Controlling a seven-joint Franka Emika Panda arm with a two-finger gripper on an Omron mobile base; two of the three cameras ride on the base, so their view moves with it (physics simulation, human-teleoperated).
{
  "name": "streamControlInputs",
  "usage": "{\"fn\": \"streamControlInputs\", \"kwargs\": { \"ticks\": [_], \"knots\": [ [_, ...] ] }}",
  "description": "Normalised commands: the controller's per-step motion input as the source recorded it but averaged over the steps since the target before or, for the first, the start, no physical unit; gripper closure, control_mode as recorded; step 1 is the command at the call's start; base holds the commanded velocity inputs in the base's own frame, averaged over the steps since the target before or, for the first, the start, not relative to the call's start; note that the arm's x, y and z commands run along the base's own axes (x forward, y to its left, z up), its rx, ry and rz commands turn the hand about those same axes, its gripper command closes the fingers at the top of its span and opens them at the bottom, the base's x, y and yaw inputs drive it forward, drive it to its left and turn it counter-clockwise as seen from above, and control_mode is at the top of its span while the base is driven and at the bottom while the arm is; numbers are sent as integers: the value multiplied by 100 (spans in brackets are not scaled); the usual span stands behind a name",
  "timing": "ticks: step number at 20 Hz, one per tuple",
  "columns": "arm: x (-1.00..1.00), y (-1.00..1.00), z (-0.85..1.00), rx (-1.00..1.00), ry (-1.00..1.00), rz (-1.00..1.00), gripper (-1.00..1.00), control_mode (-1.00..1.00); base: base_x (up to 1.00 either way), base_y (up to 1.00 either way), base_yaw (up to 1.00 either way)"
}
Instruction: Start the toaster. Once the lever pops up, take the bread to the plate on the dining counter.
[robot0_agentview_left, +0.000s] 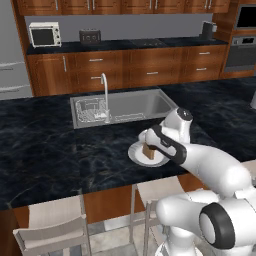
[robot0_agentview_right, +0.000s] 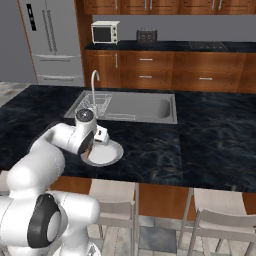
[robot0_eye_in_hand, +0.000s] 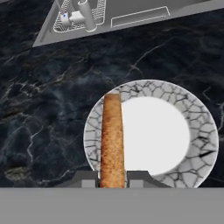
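My gripper (robot0_eye_in_hand: 113, 177) is shut on the bread (robot0_eye_in_hand: 112, 135), a tan-brown slice held on edge between the fingertips. The slice hangs over the left part of the round white plate (robot0_eye_in_hand: 175, 131), which has a crackled grey rim. From the base views, the plate (robot0_agentview_left: 135, 154) lies on the black marbled dining counter (robot0_agentview_left: 50, 145), just in front of the sink, with the bread (robot0_agentview_left: 148, 151) low over it. Whether the slice touches the plate I cannot tell. The dark toaster (robot0_agentview_left: 90, 36) stands on the far back counter. Its lever is too small to make out.
A steel sink (robot0_agentview_left: 135, 105) with a tap (robot0_agentview_left: 105, 92) is inset in the counter just beyond the plate. A cream toaster oven (robot0_agentview_left: 45, 35) stands left of the toaster. Chairs (robot0_agentview_left: 55, 227) line the counter's near side. A fridge (robot0_agentview_right: 52, 40) is at the back.
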Motion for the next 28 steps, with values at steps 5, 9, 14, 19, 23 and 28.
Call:
{"fn": "streamControlInputs", "kwargs": {
  "ticks": [5, 9, 14, 19, 23, 28],
  "knots": [
    [33, 1, -5, 0, -3, 0, 100, -100, 0, 0, 0],
    [27, 9, 0, 0, -1, 0, 100, -100, 0, 0, 0],
    [3, 12, 0, 0, 0, -1, 100, -100, 0, 0, 0],
    [0, 4, 0, 0, 0, -1, 100, -100, 0, 0, 0],
    [0, 0, -2, 0, 0, 0, 100, -100, 0, 0, 0],
    [0, 0, -13, 0, 0, 0, 100, -100, 0, 0, 0]
  ]
}}
